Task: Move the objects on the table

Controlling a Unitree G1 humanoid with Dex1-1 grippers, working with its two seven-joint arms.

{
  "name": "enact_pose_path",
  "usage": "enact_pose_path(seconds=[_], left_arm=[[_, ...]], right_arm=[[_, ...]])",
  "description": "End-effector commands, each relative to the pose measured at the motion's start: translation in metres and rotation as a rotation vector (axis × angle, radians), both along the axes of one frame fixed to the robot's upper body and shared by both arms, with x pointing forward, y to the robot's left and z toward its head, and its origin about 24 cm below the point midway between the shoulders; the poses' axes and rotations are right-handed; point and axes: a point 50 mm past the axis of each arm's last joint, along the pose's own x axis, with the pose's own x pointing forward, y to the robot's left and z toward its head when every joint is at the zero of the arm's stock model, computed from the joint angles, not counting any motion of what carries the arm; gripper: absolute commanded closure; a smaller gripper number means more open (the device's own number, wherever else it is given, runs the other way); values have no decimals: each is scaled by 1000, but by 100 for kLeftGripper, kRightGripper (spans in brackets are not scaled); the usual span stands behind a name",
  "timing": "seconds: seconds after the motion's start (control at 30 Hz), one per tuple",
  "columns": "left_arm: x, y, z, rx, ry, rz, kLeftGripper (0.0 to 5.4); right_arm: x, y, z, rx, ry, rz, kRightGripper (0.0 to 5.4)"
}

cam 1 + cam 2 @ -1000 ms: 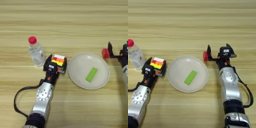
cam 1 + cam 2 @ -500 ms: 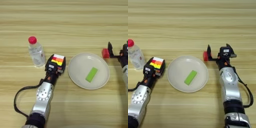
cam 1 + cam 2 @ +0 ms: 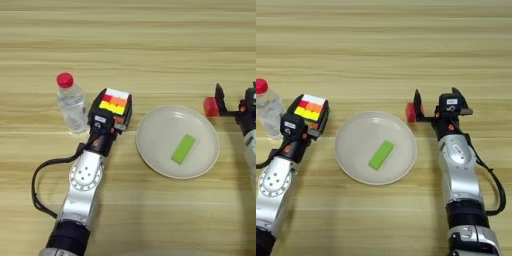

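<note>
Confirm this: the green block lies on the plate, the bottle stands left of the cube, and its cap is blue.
Not quite: the cap is red, as the left eye view shows. The green block does lie on the plate, and the bottle stands left of the cube.

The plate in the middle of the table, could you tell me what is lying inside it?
One flat green block lies in the plate. Nothing else shows there; whatever the block covers cannot be seen.

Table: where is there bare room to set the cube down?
The far half of the table, beyond the bottle and plate, is bare. So is the near strip between the arms. It is crowded where the left pincer holds the cube, and between the plate, red block and open right pincer.
</note>
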Motion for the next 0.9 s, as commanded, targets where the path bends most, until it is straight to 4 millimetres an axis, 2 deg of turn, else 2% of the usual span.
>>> enact_pose_path(seconds=[0.03, 0.4, 0.9], left_arm=[[2, -21, 8, 11, -16, -85, 209], [1, -62, 1, 20, 35, -244, 209], [-5, -85, -9, 48, 69, -348, 209]], right_arm=[[1, 1, 2, 0, -10, 2, 0], [-1, 1, 0, 2, -8, -1, 0], [-2, 3, -1, 8, -7, -6, 0]])
